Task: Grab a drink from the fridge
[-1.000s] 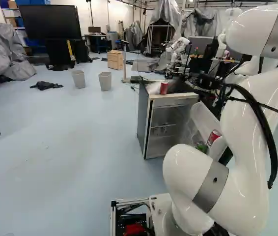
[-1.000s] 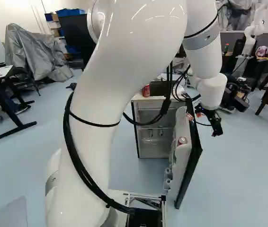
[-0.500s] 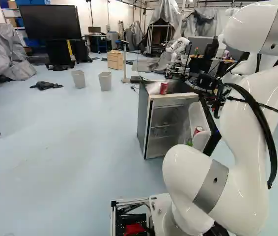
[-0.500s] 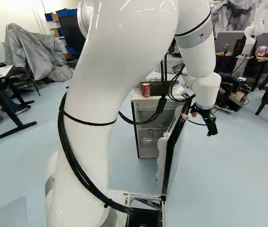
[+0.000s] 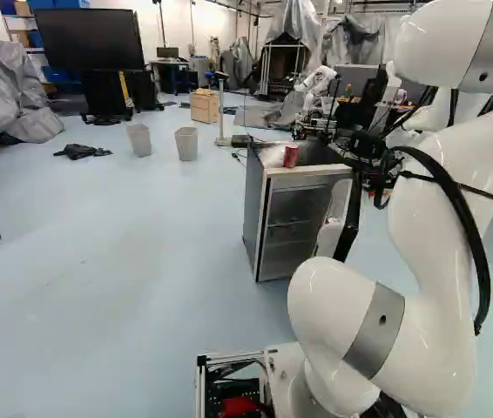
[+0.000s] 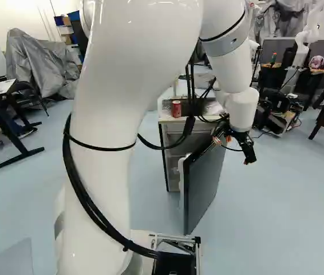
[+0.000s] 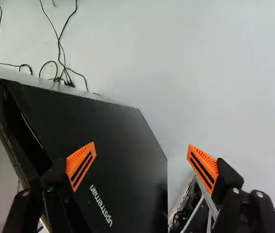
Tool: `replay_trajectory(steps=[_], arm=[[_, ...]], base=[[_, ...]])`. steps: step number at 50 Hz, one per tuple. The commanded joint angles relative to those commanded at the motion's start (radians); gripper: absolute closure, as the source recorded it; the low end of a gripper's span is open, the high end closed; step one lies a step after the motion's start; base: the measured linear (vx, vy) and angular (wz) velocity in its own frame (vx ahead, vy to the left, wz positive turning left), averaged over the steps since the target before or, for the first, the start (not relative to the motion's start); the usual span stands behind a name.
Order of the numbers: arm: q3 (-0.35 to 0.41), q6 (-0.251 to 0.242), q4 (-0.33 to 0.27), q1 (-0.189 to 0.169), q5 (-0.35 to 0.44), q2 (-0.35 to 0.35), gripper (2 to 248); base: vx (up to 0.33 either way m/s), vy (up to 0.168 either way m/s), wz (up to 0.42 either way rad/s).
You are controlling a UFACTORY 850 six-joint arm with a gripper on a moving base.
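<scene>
By the fridge door's outer side hangs my gripper, fingers spread and nothing between them. In the wrist view the gripper has one orange pad over the dark door and the other over the floor beside it; contact with the door cannot be told. The fridge stands ahead with its door partly open, the inner side turned away in the right base view. A little of the white door shelf shows in the left base view. On the fridge top stands a red can.
Two grey bins and a wooden box stand beyond the fridge to its left. Another robot is behind it. At the left of the right base view is a desk. Cables lie on the floor.
The door has swung towards the fridge body, hiding the cans on its shelf. My arm and open gripper have moved along with it, leftward in the right base view. The base has stayed put.
</scene>
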Motion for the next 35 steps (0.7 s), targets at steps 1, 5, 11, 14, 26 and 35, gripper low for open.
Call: replay_trajectory(steps=[1, 5, 11, 14, 26, 35], arm=[[0.002, 0.0, 0.0, 0.001, 0.0, 0.002, 3], [0.012, 0.0, 0.0, 0.007, 0.0, 0.009, 3], [0.026, 0.0, 0.0, 0.016, 0.0, 0.019, 3], [0.033, 0.0, 0.0, 0.021, 0.0, 0.025, 3], [0.062, 0.0, 0.0, 0.04, 0.0, 0.046, 3], [0.084, 0.0, 0.0, 0.055, 0.0, 0.063, 3]], base=[[0.0, 0.0, 0.0], [0.0, 0.0, 0.0], [0.0, 0.0, 0.0], [0.0, 0.0, 0.0], [0.0, 0.0, 0.0], [0.0, 0.0, 0.0]])
